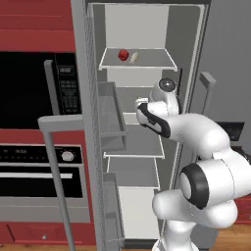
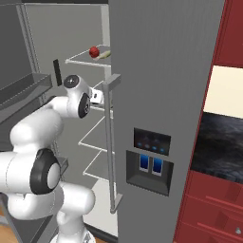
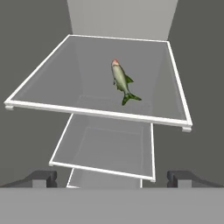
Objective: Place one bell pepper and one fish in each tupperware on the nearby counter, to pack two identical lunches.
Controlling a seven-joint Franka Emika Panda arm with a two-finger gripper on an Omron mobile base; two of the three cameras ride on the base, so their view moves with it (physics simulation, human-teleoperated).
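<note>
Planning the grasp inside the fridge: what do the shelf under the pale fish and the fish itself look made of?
The clear white-edged fridge shelf looks like glass or clear plastic: the lower shelves show through it. The slender pale greenish-tan fish looks smooth, faintly glossy, probably slippery. The open gripper hangs short of it.

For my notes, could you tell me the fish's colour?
Pale silvery-olive with a green tail; the fish shows best in the hand view.
</note>
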